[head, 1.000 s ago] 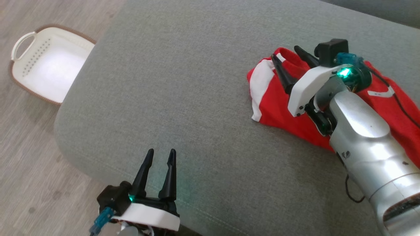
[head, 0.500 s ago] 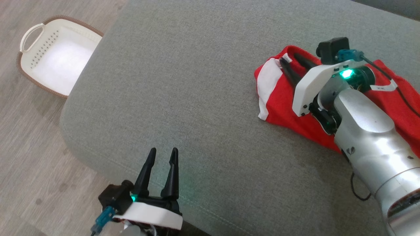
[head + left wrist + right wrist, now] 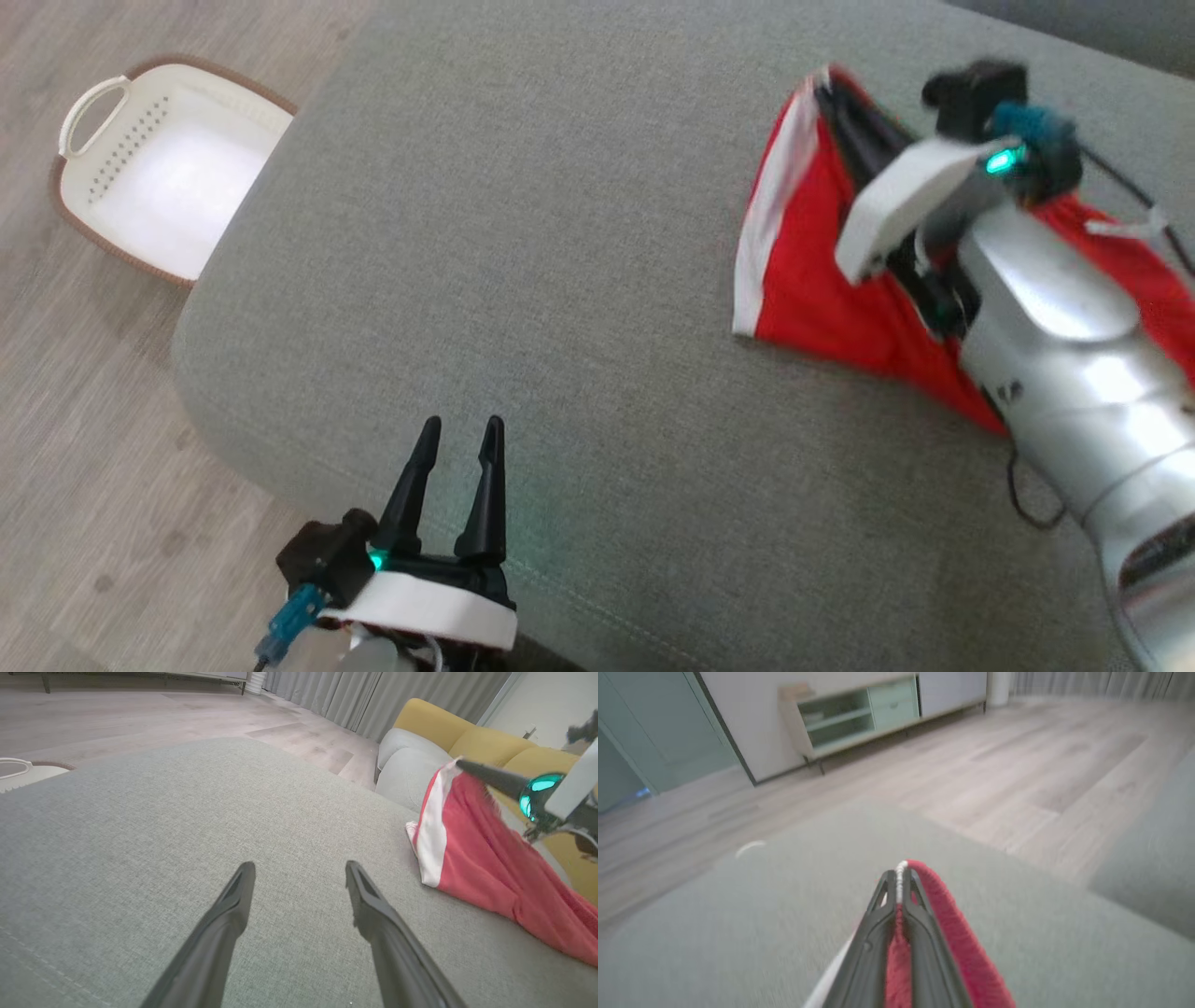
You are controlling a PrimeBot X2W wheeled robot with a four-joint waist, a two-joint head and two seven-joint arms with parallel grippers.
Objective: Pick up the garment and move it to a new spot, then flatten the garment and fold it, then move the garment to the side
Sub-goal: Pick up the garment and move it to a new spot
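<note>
A red garment (image 3: pixel 822 289) with a white stripe along one edge lies at the right of the grey cushion (image 3: pixel 523 243). Its upper corner is pulled up off the surface. My right gripper (image 3: pixel 826 82) is shut on that corner, and in the right wrist view the red and white cloth (image 3: pixel 924 905) is pinched between the two fingers (image 3: pixel 871 938). The lifted garment (image 3: pixel 467 858) also hangs from the right gripper (image 3: pixel 460 763) in the left wrist view. My left gripper (image 3: pixel 459 431) stands open over the cushion's near edge, apart from the garment, with nothing between its fingers (image 3: pixel 233 905).
A white basket (image 3: pixel 149 168) with a brown rim stands on the wooden floor beyond the cushion's left edge. Yellow sofa cushions (image 3: pixel 467 732) rise behind the garment. A low cabinet (image 3: pixel 850 714) stands against the far wall.
My right gripper has shut on the garment's upper corner and lifted it up and away, stretching the cloth. The left gripper has stayed put. The head camera has shifted slightly.
</note>
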